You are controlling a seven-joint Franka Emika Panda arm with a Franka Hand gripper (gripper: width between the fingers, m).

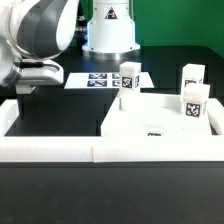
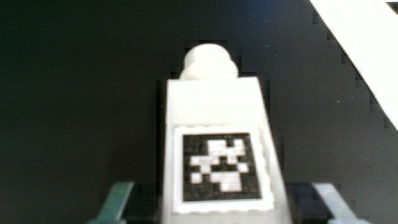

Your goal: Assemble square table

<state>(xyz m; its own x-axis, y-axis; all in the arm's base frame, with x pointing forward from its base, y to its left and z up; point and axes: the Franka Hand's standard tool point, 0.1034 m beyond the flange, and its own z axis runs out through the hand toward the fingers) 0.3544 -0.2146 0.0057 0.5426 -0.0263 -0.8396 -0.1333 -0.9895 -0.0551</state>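
Wrist view: tagged leg [image 2: 217,140] sits between the fingers [image 2: 118,203] of the gripper [image 2: 221,205], which hold it; tabletop slab [image 1: 160,122] with three more legs [image 1: 193,101] lies at exterior view's right.

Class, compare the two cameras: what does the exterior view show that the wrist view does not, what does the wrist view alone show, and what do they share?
Only the exterior view shows the square tabletop, the legs standing on and behind it, such as one tagged leg, the marker board and the border wall. Only the wrist view shows the gripper with a tagged white leg between its fingers; they hold it. Both show the black table.
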